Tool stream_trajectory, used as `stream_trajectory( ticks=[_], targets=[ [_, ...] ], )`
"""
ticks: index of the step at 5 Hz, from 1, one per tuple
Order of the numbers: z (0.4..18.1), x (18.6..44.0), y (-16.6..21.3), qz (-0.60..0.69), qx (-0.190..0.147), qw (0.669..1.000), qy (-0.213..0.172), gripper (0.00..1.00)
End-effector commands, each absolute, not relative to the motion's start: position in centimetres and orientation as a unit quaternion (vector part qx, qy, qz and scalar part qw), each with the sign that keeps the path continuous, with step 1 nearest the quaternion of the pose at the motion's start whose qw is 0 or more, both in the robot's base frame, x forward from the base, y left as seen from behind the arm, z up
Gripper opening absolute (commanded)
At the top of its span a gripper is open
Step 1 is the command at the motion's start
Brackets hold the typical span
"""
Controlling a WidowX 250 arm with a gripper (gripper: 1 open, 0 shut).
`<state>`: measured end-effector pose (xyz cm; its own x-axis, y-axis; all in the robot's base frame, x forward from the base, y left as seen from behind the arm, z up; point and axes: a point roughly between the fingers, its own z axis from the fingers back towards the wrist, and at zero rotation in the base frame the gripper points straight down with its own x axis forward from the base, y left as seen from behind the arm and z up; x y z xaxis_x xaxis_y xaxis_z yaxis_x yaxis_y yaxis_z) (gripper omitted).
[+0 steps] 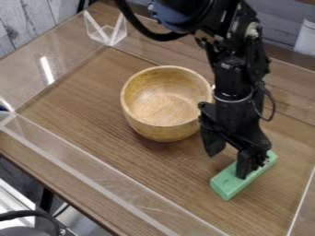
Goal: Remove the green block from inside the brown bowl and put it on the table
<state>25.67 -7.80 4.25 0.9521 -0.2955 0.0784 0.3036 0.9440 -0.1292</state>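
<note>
The gripper (234,155) is standing with jaws apart over the green block (241,177), hiding its far end, which is lying on the table (87,111) beside the brown bowl (167,101), toward the near right corner.

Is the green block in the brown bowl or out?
Out: the green block lies on the table right of the empty brown bowl.

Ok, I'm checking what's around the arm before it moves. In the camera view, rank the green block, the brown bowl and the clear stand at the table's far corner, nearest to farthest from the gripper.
1. The green block, flat on the table right at the open gripper, on the lower right.
2. The brown bowl, just left of the gripper.
3. The clear stand, far up at the back left corner.
</note>
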Motion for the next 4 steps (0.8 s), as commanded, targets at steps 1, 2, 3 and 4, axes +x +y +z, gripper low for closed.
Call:
stream_trajectory(
  ticks=[1, 2, 3, 4],
  targets=[
    [5.05, 26.25, -7.55, -0.152, -0.068, 0.985, -0.047, 1.0],
    [4.86, 26.3, -7.53, -0.153, -0.068, 0.985, -0.046, 1.0],
    [4.65, 26.36, -7.55, -0.153, -0.068, 0.985, -0.046, 1.0],
    [4.59, 26.37, -7.51, -0.153, -0.067, 0.985, -0.047, 1.0]
  ],
)
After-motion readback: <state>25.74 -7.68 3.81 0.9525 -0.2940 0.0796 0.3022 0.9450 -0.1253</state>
